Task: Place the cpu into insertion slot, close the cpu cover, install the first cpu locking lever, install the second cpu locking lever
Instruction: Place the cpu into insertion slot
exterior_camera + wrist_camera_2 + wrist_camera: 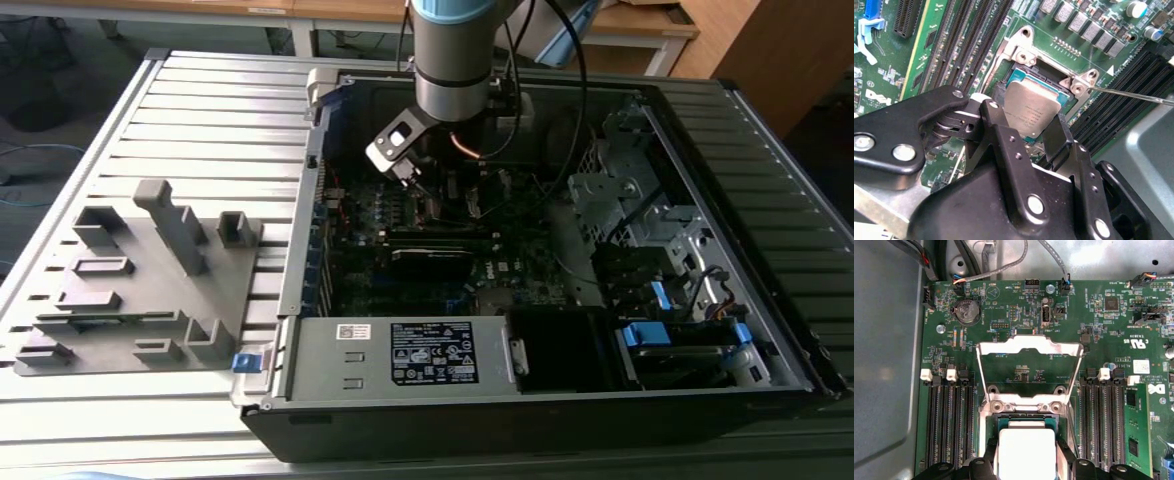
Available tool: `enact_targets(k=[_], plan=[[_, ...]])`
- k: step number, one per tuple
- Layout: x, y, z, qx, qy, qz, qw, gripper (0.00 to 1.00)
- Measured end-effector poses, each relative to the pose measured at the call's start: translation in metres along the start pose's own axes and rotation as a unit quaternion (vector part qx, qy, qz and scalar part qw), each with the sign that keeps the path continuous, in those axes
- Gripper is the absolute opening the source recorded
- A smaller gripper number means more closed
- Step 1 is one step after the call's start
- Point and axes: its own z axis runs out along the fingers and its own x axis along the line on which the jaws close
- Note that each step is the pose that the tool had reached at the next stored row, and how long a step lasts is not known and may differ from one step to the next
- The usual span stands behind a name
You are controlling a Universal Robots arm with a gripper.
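Open computer case (534, 412) on a slatted table (200, 110). The hand (1027, 118) grips the cpu (1032, 107) by two opposite edges, squarely over the slot (1041, 70) directly beneath; seating cannot be confirmed. Cover (1029, 344) stands open.

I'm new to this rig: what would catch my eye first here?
The gripper grips the silver cpu, tilted, over the insertion slot, in the second wrist view. In the first wrist view the cpu cover is swung open from the slot, its window framing green circuit board.
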Motion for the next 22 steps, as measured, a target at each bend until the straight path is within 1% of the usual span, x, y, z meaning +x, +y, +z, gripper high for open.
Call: enact_targets(k=[7, 11, 14, 22], plan=[[0.0, 0.0003, 0.0003, 0.0, -0.0001, 0.0, 1.0, 0.54], [-0.0003, -0.0001, 0.0023, 0.0004, -0.0005, 0.0, 1.0, 0.54], [-0.0002, -0.0001, 0.0035, 0.0001, -0.0001, 0.0, 1.0, 0.54], [-0.0001, -0.0001, 0.0036, 0.0001, -0.0001, 0.0, 1.0, 0.54]])
